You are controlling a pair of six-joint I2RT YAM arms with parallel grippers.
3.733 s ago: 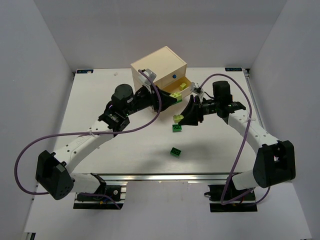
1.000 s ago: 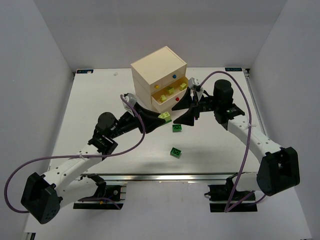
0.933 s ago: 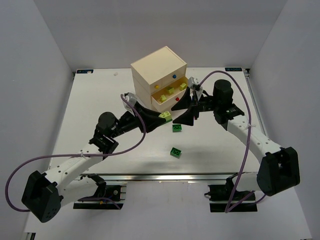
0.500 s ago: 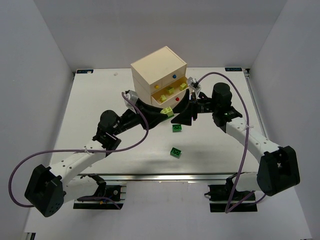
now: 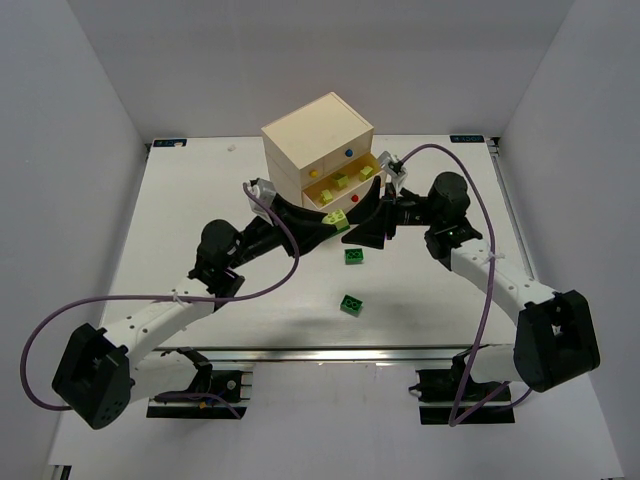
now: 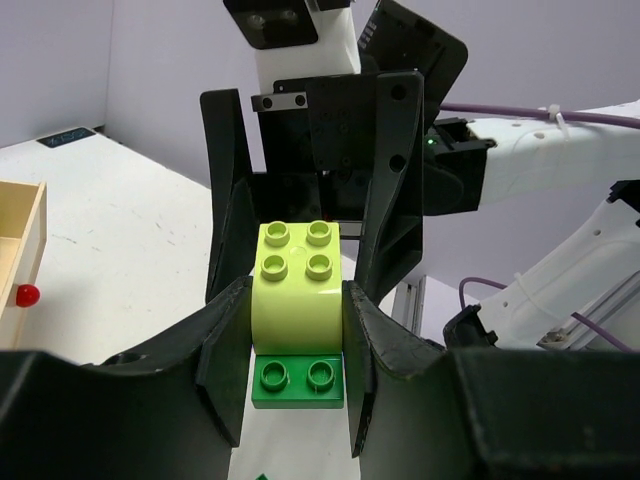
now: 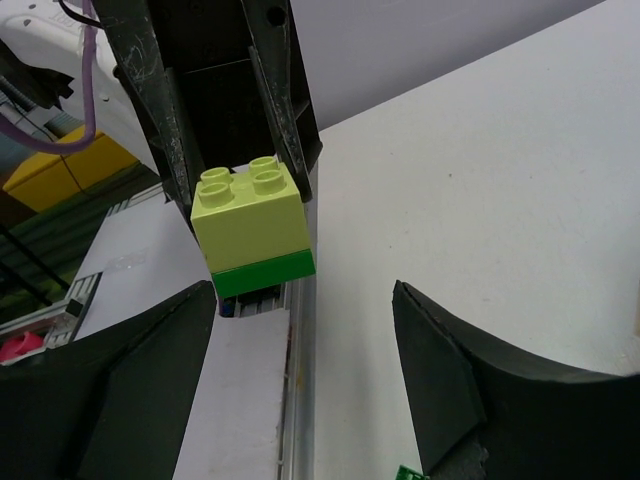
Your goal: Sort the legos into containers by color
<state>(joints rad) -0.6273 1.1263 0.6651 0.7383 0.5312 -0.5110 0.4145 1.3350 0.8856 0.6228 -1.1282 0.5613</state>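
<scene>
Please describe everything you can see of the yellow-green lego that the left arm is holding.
A glossy plastic yellow-green lego, upright, four round studs on top. A flat dark green plate is joined beneath it, two of its studs showing. The left end effector clamps its two sides, near the open drawer.

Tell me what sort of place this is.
Likely a robotics lab test cell: white panel walls enclose a white table, a left arm and right arm are bolted at its near edge, and a toy drawer chest and legos are laid out.
</scene>
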